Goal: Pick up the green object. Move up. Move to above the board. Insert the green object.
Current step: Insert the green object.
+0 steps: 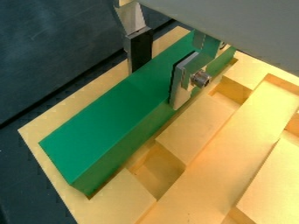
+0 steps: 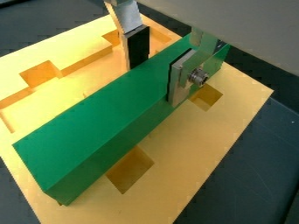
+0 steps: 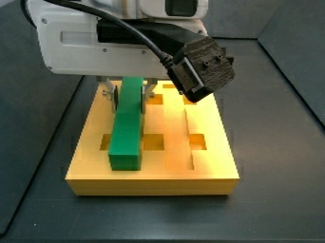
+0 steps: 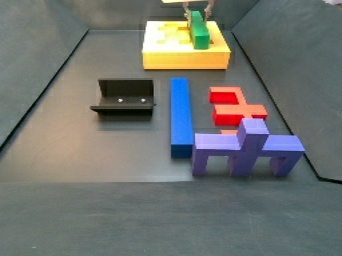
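The green object (image 1: 117, 122) is a long green bar lying lengthwise over the board (image 1: 222, 179), a thick yellow-orange slab with grooves and square holes. My gripper (image 1: 158, 83) is shut on the bar near its middle, with one silver finger on each long side. Both wrist views show this grip; in the other one the gripper (image 2: 156, 79) holds the bar (image 2: 105, 131) over the board (image 2: 228, 114). In a side view the bar (image 3: 127, 128) stands proud of the board's top (image 3: 191, 171) under the gripper (image 3: 127, 92). I cannot tell whether it rests on the board. The far side view shows the bar (image 4: 199, 32), board (image 4: 167, 55) and gripper (image 4: 197, 10).
On the dark floor nearer the camera stand the black fixture (image 4: 123, 97), a long blue bar (image 4: 179, 115), a red block (image 4: 235, 107) and a blue-violet arch-shaped piece (image 4: 247, 152). Dark walls enclose the workspace.
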Motion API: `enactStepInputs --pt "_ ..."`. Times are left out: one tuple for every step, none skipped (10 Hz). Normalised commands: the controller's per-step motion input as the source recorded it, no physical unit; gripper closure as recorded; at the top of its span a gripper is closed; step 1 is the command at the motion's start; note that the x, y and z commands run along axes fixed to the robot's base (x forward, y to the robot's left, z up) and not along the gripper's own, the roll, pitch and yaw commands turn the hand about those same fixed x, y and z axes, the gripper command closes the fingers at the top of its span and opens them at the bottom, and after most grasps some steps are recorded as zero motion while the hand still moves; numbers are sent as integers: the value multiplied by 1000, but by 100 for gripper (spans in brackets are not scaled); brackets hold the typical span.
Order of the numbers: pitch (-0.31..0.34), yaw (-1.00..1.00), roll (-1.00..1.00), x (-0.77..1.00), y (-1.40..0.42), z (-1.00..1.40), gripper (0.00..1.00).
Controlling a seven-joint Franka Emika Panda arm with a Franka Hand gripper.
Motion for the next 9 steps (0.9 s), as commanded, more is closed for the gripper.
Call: enactStepInputs --pt "-37 0 0 -97 0 -440 100" --pt "-33 0 -1 -109 0 -434 100" --pt "-20 0 0 -103 14 -423 100" --pt "-19 0 0 -80 14 -414 100" --pt "-16 6 0 -60 20 -420 100" --pt "-10 34 0 -26 51 -420 100" --pt "-6 31 0 -40 0 -380 100" --pt "0 0 0 0 0 -440 100" --pt "0 0 0 143 23 -526 100"
